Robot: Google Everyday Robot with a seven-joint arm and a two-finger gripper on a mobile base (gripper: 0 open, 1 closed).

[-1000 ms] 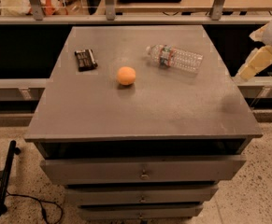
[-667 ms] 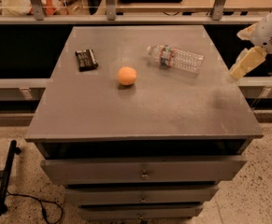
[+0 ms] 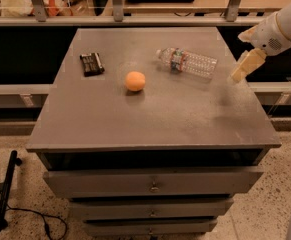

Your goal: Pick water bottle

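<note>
The water bottle (image 3: 188, 61) lies on its side at the back right of the grey cabinet top (image 3: 150, 114), cap pointing left, with a blue-green and red label band near its neck. My gripper (image 3: 245, 66) hangs in the air above the right edge of the top, just right of the bottle's base and apart from it. It holds nothing.
An orange ball (image 3: 135, 81) sits left of the bottle near the middle. A black flat packet (image 3: 92, 63) lies at the back left. The cabinet has several drawers below. A rail and shelf run behind; a black stand and cable are on the floor at left.
My gripper has moved left toward the bottle. The bottle, ball and packet have not moved.
</note>
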